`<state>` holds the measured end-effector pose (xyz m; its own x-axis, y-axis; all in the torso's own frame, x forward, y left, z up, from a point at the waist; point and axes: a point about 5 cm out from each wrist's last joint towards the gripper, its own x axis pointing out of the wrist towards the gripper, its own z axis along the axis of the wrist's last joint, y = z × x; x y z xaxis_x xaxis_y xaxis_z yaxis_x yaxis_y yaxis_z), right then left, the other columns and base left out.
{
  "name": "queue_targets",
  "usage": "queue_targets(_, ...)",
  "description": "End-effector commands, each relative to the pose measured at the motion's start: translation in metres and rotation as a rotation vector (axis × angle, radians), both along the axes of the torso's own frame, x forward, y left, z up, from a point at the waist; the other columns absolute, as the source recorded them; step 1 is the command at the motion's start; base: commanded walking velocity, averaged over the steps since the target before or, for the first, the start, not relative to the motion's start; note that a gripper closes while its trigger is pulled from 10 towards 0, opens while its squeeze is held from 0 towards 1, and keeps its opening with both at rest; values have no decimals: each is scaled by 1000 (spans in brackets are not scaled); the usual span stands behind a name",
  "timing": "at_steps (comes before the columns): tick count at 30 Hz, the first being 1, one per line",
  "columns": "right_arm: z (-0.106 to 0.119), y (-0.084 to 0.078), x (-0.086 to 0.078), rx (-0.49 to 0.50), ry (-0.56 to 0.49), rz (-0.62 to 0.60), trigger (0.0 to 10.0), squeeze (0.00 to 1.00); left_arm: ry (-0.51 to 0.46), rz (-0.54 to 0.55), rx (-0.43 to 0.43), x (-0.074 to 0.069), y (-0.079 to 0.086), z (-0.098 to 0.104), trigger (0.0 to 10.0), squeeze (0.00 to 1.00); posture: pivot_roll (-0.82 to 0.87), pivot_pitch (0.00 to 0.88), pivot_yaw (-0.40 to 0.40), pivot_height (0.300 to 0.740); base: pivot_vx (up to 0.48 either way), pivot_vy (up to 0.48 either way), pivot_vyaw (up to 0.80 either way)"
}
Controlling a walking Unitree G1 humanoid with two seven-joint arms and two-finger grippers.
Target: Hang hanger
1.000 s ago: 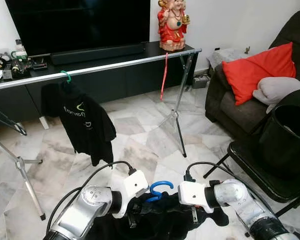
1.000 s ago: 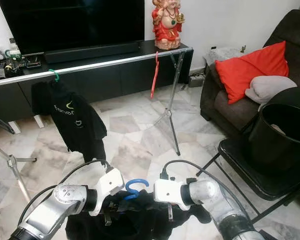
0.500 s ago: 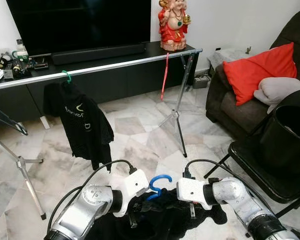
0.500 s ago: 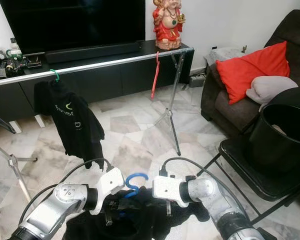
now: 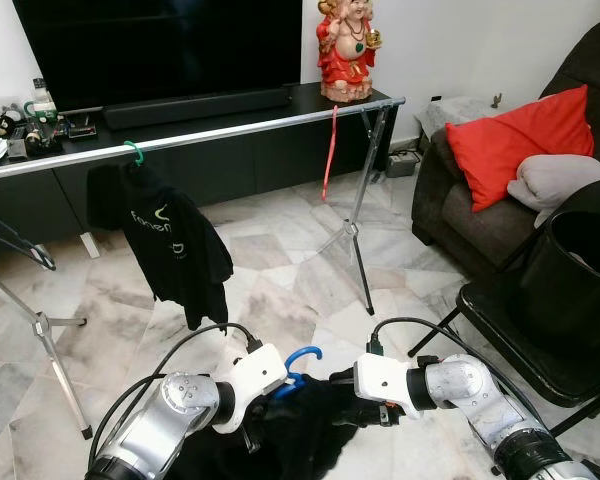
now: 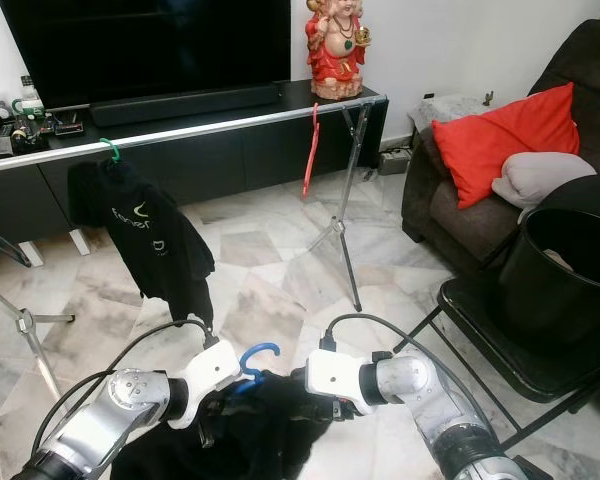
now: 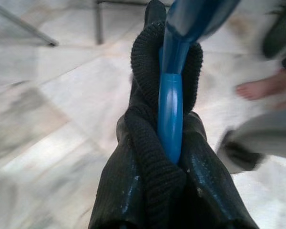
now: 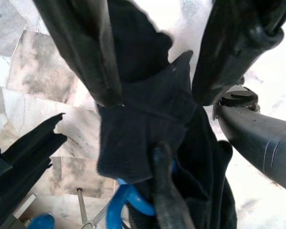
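A blue hanger [image 5: 298,362] carries a black garment [image 5: 300,435], held low in front of me between both arms. My left gripper [image 5: 268,398] is shut on the hanger's neck [image 7: 170,109], where the garment's ribbed collar [image 7: 143,62] wraps it. My right gripper [image 5: 358,412] presses against the garment from the right. Its fingers [image 8: 86,52] stand apart with black cloth [image 8: 148,124] between them. The silver clothes rail [image 5: 230,130] runs across the room ahead, well above the hanger.
A black T-shirt [image 5: 170,250] hangs from the rail on a green hanger [image 5: 133,150], and a red hanger [image 5: 329,150] dangles near the rail's right end. The rack's legs [image 5: 358,240] stand ahead. A sofa with a red cushion [image 5: 520,135] and a chair with a black bucket [image 5: 575,270] are on the right. A person's bare foot [image 7: 262,86] is nearby.
The blue hanger hook has shifted a little to the left with my left gripper. The garment now bunches closer under the hook. The hanging T-shirt sways slightly.
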<state>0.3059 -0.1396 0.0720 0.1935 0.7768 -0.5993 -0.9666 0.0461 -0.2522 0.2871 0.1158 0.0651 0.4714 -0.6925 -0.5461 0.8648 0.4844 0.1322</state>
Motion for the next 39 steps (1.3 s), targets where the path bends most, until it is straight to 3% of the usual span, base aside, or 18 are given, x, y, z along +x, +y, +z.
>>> queue_targets(1,2,-3,2,-25,-5,0,10000,1000,-65,52,21,10,5,3,0,0,80,29,-24,740,0,0,0)
queue_targets(5,3,-8,7,-28,-56,-71,10000,1000,-86,235,-6,19,18,-6,0,0,78,28,-21,740,0,0,0)
queue_targets(7,3,-9,8,-29,-64,-90,10000,1000,-93,262,4,20,20,-9,0,0,77,27,-21,740,0,0,0)
queue_targets(10,5,-16,16,-13,-126,-225,10000,1000,-110,366,37,21,32,-19,0,0,77,23,-21,740,0,0,0)
queue_targets(11,5,-23,21,9,-161,-337,10000,506,-121,447,51,21,40,-26,0,0,76,20,-14,740,0,0,0)
queue_targets(12,4,-26,22,15,-170,-376,10000,506,-128,476,56,21,44,-27,0,0,76,20,-14,740,0,0,0)
queue_targets(13,2,-29,21,21,-173,-408,10000,0,-131,501,61,20,47,-29,0,0,75,18,-11,740,0,0,0)
queue_targets(17,-18,-40,12,20,-174,-578,10000,0,-172,605,89,18,62,-34,0,0,76,13,-2,740,0,0,0)
queue_targets(18,-29,-46,7,34,-153,-691,10000,0,-186,626,93,17,67,-35,0,0,64,5,12,740,0,0,0)
queue_targets(19,-29,-46,7,34,-153,-691,10000,0,-186,626,93,17,67,-35,0,0,64,5,12,740,0,0,0)
queue_targets(20,-39,-50,2,19,-129,-771,10000,0,-171,630,79,15,68,-37,2431,0,64,5,12,740,0,0,0)
queue_targets(21,-50,-52,-4,-6,-105,-831,10000,0,-155,623,70,12,68,-39,3490,0,58,0,18,740,0,0,0)
queue_targets(22,-63,-51,-13,-24,-71,-872,10000,0,-146,615,66,10,68,-42,10000,0,53,0,27,740,0,0,0)
queue_targets(26,-101,-43,-46,-28,77,-1036,10000,0,-139,633,35,6,67,-47,10000,0,48,0,38,740,0,0,0)
queue_targets(39,-101,-43,-46,-28,77,-1036,10000,0,-139,633,35,6,67,-47,10000,0,48,0,38,740,0,0,0)
